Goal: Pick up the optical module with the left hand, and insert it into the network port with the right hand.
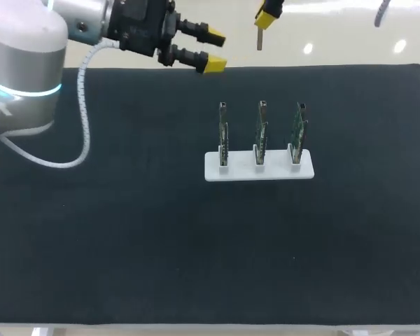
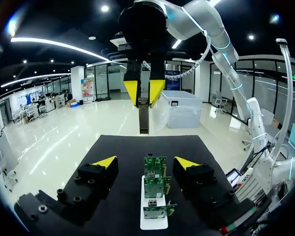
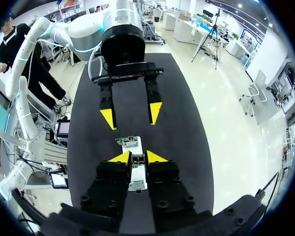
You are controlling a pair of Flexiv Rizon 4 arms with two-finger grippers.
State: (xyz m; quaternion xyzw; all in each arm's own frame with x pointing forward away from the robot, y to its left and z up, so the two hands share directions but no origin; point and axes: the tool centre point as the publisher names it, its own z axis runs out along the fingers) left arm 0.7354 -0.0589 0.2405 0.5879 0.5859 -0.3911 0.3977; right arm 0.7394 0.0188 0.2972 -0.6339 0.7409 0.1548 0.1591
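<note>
The optical module (image 1: 259,40), a thin grey bar, hangs down from my right gripper (image 1: 265,19), which is shut on its upper end above the table's far edge. The left wrist view shows the same module (image 2: 144,118) pinched between the right gripper's yellow tips. In the right wrist view the module (image 3: 137,163) sits between my right gripper's (image 3: 137,157) tips. My left gripper (image 1: 215,52) is open and holds nothing, to the left of the module. The white stand (image 1: 259,170) carries three upright green port boards (image 1: 261,133) near the table's middle.
The black table mat (image 1: 126,238) spreads wide to the left and front of the stand. In the left wrist view the stand (image 2: 154,222) lies below my open left gripper (image 2: 146,162). A white cable (image 1: 84,119) loops from the left arm over the mat.
</note>
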